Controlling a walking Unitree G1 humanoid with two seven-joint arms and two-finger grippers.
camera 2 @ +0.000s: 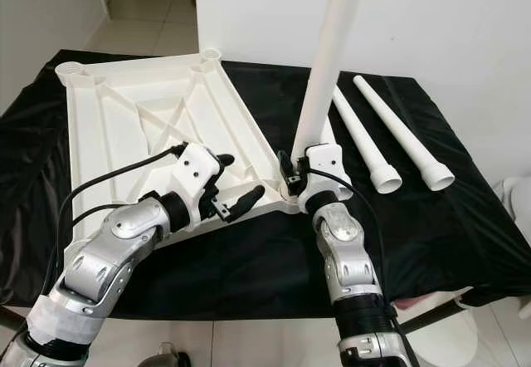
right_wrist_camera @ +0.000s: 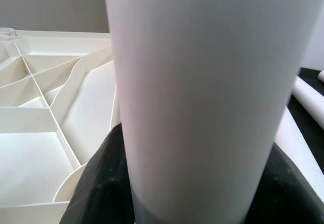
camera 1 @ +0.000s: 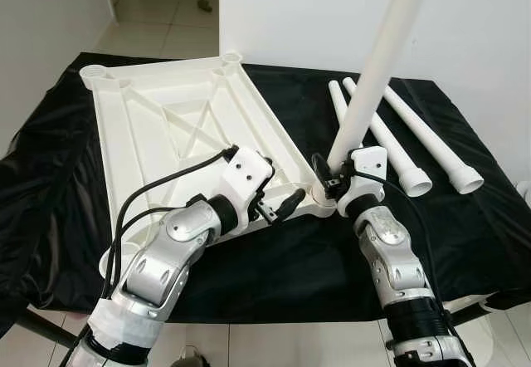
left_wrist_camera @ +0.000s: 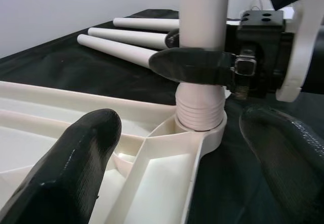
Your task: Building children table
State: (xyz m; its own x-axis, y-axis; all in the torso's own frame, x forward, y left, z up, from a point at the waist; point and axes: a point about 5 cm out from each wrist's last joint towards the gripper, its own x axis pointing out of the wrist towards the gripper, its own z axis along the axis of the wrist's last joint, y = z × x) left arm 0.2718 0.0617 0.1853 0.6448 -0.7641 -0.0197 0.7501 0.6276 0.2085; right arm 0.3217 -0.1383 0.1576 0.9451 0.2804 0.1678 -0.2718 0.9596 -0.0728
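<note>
Tabletop (camera 1: pixel 166 134): white plastic, lying upside down on the left half of the counter, ribs facing up, a round socket at each corner.
Counter (camera 1: pixel 465 234): covered with a black cloth.
Left gripper (camera 1: pixel 278 205): near the tabletop's near right edge, just left of the corner socket; its 2 fingers (left_wrist_camera: pixel 76 168) are spread apart with nothing between them, pointing toward the standing leg.
Corner socket (left_wrist_camera: pixel 202 133): at the tabletop's near right corner; the ribbed end of the upright leg sits in it.
Upright leg (camera 1: pixel 377 68): white tube rising from that socket, tilted slightly to the right and running out of the top of the head view.
Right gripper (camera 1: pixel 332 176): clamped on the upright leg just above the socket, 1 finger on each side of the tube.
Spare legs (camera 1: pixel 431 143): 3 white tubes lying side by side on the cloth, right of the upright leg, flared ends toward the robot.
</note>
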